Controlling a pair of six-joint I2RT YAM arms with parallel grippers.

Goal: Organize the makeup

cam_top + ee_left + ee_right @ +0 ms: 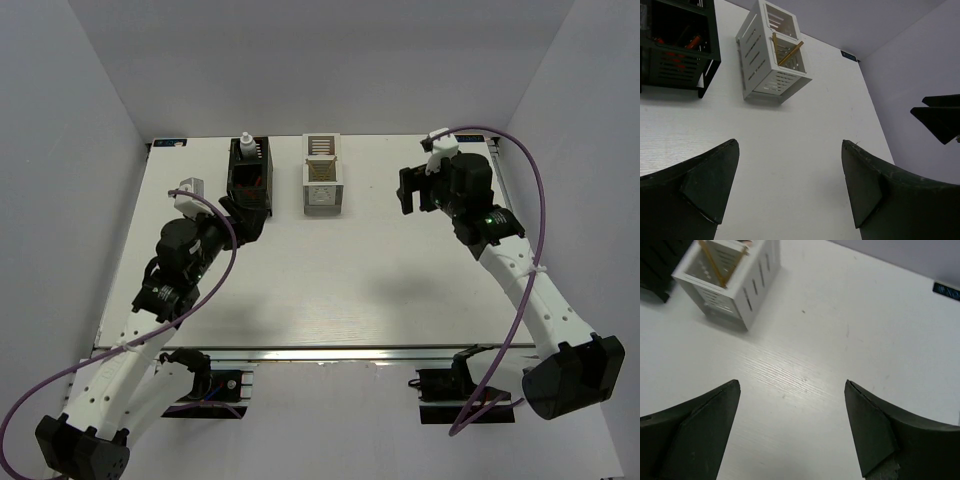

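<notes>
My left claw [790, 192] hangs wide and empty just beside the near end of the black slatted box [248, 178], which stands by the bench's far edge, left of centre. My right claw [792, 432], equally wide and empty, hovers toward the far right corner, well apart from the white slatted box [726, 277]. The makeup sits in the boxes: red tubes [693, 42] in the black one, a white bottle [245, 142] at its far end, and wooden sticks [788, 53] leaning in the white one. No discs show, nor any loose piece. The sorting looks finished to me. Done well, the left claw lifts clear before swinging toward the near edge, so no finger clips the black box.
</notes>
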